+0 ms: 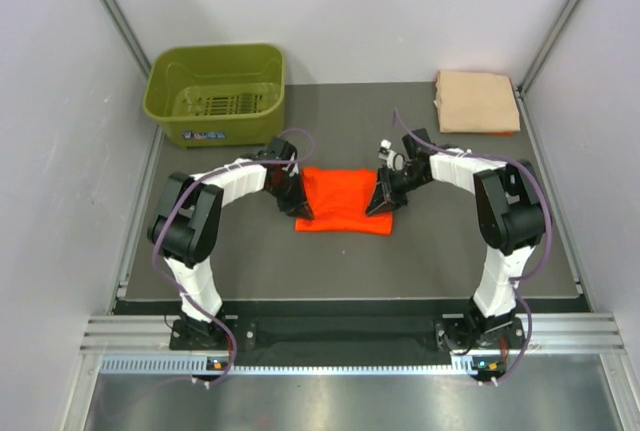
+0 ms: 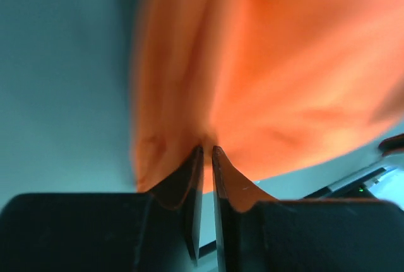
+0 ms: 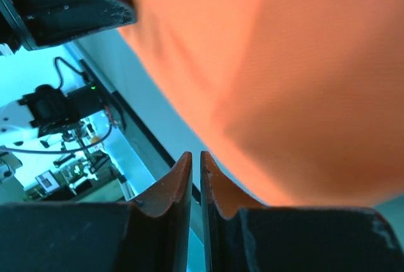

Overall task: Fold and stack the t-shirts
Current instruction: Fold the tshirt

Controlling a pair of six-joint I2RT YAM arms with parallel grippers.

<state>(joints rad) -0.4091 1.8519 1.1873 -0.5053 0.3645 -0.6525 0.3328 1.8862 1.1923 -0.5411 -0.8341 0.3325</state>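
Note:
The bright orange t-shirt lies folded as a rough rectangle on the dark mat at the centre. My left gripper is at its left edge. In the left wrist view its jaws are shut, with the orange cloth bunched at the tips. My right gripper is at the shirt's right edge. In the right wrist view its jaws are shut with a hairline gap, and the orange cloth lies just beside the tips, not between them. The pale peach-tan t-shirt lies folded at the back right corner.
An olive-green plastic basket stands at the back left of the dark mat. Grey walls close in the left, right and back sides. The arm bases sit on the rail at the near edge.

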